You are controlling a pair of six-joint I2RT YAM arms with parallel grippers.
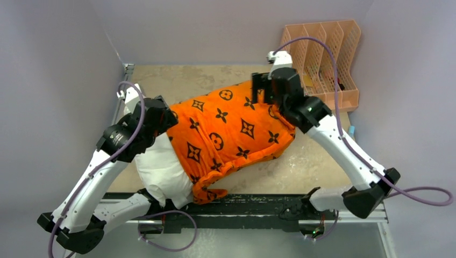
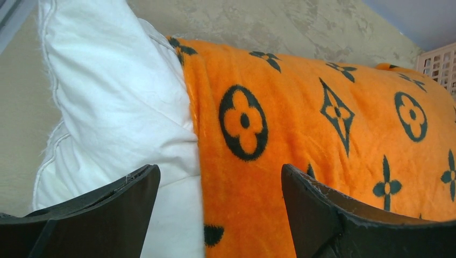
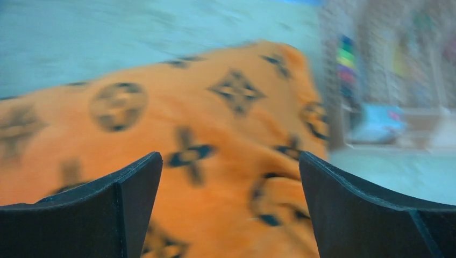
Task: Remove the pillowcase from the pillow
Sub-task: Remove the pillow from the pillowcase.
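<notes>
The orange pillowcase point(image 1: 231, 129) with black motifs covers the far right part of the white pillow point(image 1: 161, 172), whose near left end sticks out bare. In the left wrist view the pillowcase point(image 2: 322, 134) ends in a straight edge against the pillow point(image 2: 118, 107). My left gripper point(image 2: 220, 169) is open, its jaws straddling that edge. In the top view it sits at the pillow's left side point(image 1: 164, 121). My right gripper point(image 3: 230, 156) is open over the pillowcase point(image 3: 161, 123) near its far right corner point(image 1: 263, 88). That view is blurred.
A peach slotted file organizer point(image 1: 322, 59) stands at the back right, close behind the right gripper, and shows in the left wrist view point(image 2: 438, 64). The beige tabletop point(image 1: 177, 80) is walled on the left, back and right. A black rail point(image 1: 253, 207) runs along the near edge.
</notes>
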